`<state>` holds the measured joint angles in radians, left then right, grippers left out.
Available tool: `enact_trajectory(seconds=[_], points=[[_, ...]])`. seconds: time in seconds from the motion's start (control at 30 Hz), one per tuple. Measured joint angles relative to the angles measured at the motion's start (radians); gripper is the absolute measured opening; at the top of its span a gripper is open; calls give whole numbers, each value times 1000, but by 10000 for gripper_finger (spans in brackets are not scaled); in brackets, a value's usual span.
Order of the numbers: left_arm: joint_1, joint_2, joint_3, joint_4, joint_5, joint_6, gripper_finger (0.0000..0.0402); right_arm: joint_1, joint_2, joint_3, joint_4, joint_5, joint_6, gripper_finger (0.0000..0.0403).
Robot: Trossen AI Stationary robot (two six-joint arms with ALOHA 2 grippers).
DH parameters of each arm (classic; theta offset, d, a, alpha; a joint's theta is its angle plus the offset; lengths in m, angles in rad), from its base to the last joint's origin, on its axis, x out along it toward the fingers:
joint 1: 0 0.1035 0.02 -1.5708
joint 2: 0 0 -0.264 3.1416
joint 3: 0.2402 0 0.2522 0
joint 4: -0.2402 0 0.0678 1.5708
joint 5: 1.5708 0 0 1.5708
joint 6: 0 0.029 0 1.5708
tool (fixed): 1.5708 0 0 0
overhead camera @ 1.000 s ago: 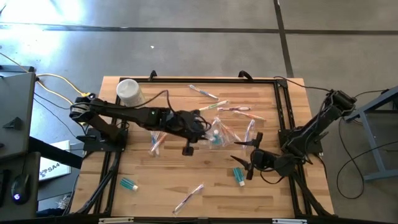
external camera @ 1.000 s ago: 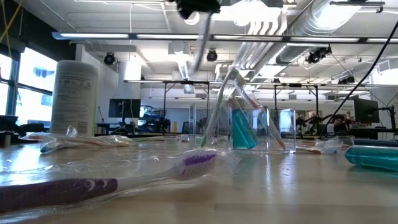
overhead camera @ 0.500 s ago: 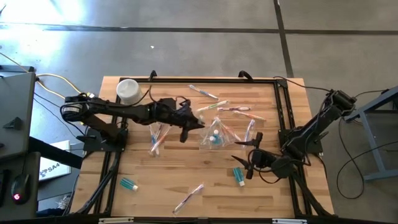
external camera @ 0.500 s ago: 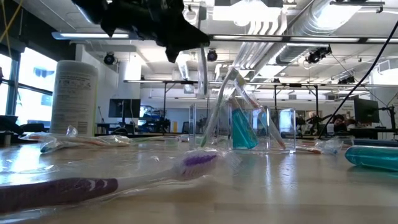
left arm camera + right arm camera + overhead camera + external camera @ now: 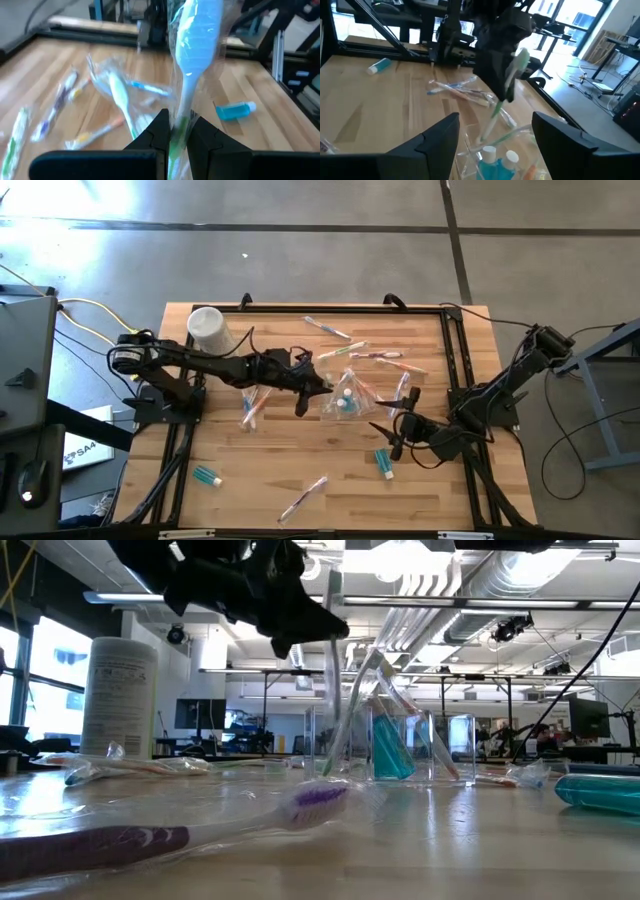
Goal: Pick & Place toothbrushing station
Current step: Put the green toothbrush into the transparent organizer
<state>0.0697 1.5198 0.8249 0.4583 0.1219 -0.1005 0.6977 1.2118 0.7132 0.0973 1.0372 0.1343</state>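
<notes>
Fingers (image 5: 159, 131) of the left gripper (image 5: 176, 134) are pinched nearly together on the stem of a wrapped toothbrush (image 5: 192, 47), its pale blue and white head standing well beyond the fingertips and its clear wrapper flaring around it. From above, the left gripper (image 5: 305, 387) hangs just beside the toothbrushing station (image 5: 345, 397), the clear boxy holder standing near the middle of the wooden table (image 5: 300, 455). At table height the holder (image 5: 390, 745) shows a teal bottle and several slanting brushes inside, and the held toothbrush (image 5: 331, 660) hangs down from the gripper just beside the holder's near wall; whether it touches the holder cannot be told.

Right gripper (image 5: 392, 439) waits near the holder's other side, jaws spread well apart and holding nothing. The holder's rim (image 5: 492, 150) lies just ahead of and between its fingers (image 5: 437, 137). A small teal bottle (image 5: 384, 463) lies on the table close beside those jaws.
</notes>
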Motion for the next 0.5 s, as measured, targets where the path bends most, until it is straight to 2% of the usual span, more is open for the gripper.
enact_trajectory(seconds=[0.2,0.5], points=[[2,37,1,37,-2,15,29,1,0,0,-14,-47,10,243],[2,82,1,34,-9,-9,29,0,0,0,-47,-49,49,243]])
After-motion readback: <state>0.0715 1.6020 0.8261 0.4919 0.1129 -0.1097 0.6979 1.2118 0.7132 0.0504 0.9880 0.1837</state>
